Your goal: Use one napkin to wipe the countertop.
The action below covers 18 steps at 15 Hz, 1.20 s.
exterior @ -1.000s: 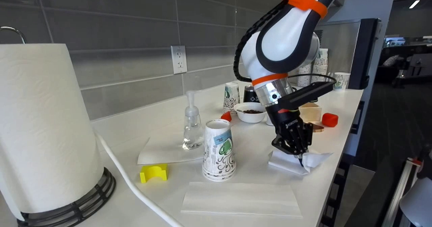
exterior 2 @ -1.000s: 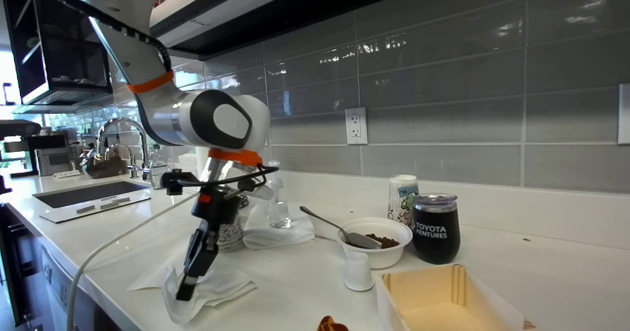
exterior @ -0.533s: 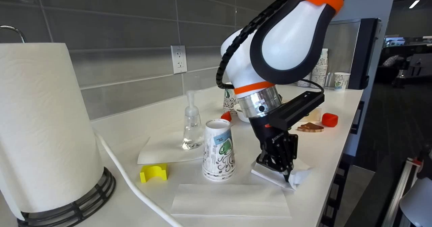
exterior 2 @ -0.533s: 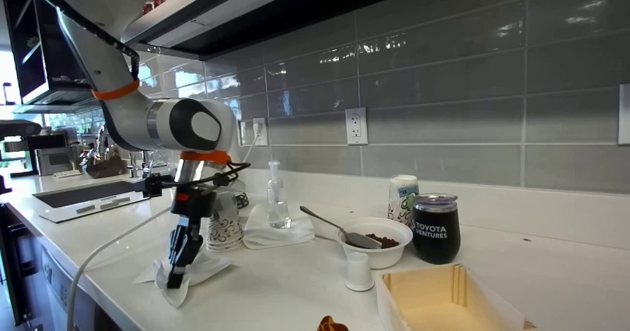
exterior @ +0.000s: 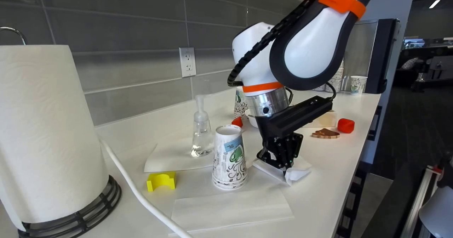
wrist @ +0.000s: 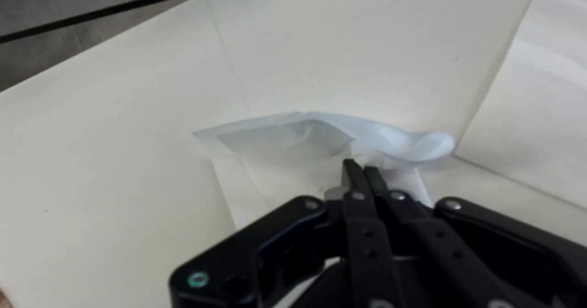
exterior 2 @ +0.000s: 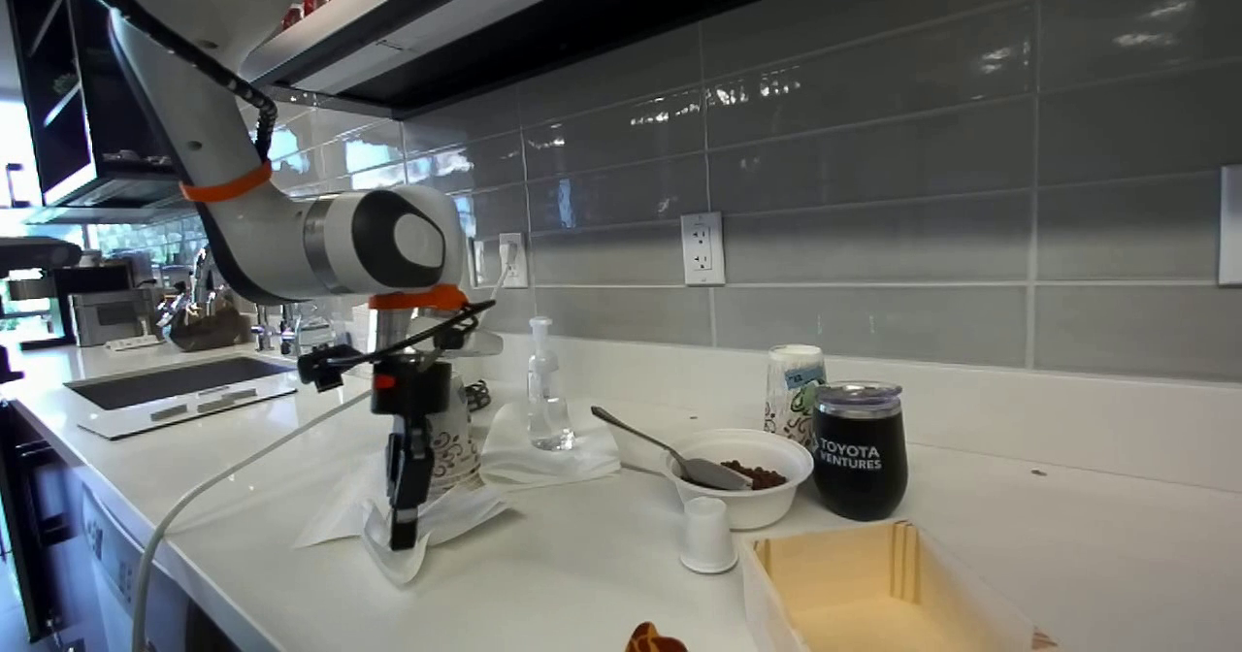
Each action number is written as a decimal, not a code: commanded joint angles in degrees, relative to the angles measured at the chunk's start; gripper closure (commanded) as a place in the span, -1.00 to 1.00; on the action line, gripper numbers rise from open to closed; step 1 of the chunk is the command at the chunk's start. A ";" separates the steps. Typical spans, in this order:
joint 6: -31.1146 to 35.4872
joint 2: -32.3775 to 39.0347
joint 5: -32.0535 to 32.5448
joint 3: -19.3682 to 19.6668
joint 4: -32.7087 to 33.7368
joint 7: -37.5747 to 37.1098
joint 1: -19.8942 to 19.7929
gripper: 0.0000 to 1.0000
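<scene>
Shiny grey tiles (exterior: 116, 29) rise behind the long counter (exterior: 318, 199), and past its edge lies a dark floor (exterior: 417, 124). That counter is smooth and off-white. The robot arm (exterior: 313, 54) bends down over it. A fat roll of paper towels (exterior: 49, 135) stands well apart from the arm, near a white cord (exterior: 143, 198).

One tall stack of paper cups (exterior: 230, 160) stands just beside the napkin (wrist: 289, 154). If the wipe swings that way, a bump could tip the cups over. Close to the cups lies a loose flat sheet (exterior: 231, 209), with a corner right by the napkin; whether the two touch cannot be told. It could get dragged along if the napkin catches on it.

The napkin is down on the counter, between the cups and the edge, partly flat and partly bunched up. The arm's pincer (wrist: 362, 168) is squeezed closed, its two fingers (wrist: 353, 179) side by side, and it seems to hold just a small fold of the napkin. Such a little pinch may slip loose if the paper snags. Thin paper may also rip if the pincer pushes too hard.
</scene>
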<state>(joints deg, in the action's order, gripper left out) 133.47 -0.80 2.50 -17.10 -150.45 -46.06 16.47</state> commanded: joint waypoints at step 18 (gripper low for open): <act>14.58 -9.35 3.28 9.78 -8.13 -5.04 -13.50 0.99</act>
<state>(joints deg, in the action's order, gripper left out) 144.43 -6.89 4.89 -4.53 -156.35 -49.64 1.01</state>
